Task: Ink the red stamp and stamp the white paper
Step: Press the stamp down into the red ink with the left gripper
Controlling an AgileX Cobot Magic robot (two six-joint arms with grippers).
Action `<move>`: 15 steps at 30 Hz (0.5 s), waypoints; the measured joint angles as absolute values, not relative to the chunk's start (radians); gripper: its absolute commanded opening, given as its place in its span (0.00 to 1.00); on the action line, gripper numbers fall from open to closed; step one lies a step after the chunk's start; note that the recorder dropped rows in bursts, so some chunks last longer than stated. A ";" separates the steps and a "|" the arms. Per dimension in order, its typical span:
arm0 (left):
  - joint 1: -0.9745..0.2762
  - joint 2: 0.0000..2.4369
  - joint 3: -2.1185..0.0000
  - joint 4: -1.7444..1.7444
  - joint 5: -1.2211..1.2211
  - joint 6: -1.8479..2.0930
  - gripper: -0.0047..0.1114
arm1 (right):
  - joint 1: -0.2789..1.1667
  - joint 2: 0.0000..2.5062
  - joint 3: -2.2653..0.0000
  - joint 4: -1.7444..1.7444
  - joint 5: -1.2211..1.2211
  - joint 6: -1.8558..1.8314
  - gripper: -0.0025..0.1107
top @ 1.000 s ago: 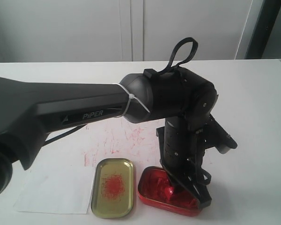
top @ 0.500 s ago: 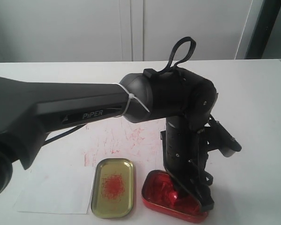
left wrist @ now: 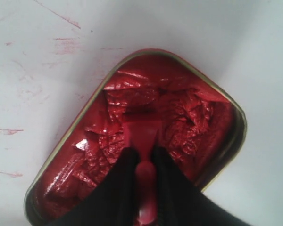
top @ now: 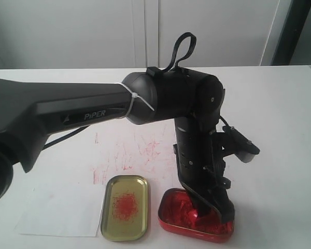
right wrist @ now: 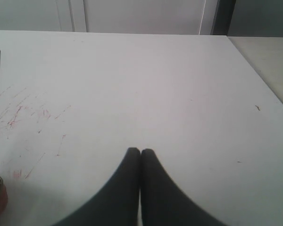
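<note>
This looks like a robotics lab or test room. A bare white desk (top: 280,104) is streaked with red ink marks (top: 129,153). Plain white cabinet doors (top: 93,31) stand beyond its far edge, and a black robot arm (top: 67,111) lettered PIPER reaches across it.

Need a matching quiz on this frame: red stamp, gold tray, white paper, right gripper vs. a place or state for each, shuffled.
Things:
1. red stamp
2. gold tray
3. white paper
4. right gripper

Places or states:
A. shut, holding nothing
B. pinched by the left gripper, down in the red tin
C. red smudge in its middle
D. lying flat, on the tray's side away from the tin

Pairs: 1-B, 2-C, 3-D, 4-A
</note>
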State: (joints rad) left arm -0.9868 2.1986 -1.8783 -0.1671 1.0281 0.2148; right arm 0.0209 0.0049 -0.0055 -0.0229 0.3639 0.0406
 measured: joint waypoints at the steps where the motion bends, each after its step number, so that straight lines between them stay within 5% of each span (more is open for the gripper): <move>1: -0.987 2.199 -1.878 -0.167 1.028 0.217 0.04 | 0.021 0.005 -0.005 -0.023 0.364 0.041 0.02; 15: -0.981 2.199 -1.878 -0.178 1.028 0.236 0.04 | 0.021 0.005 -0.005 -0.023 0.364 0.041 0.02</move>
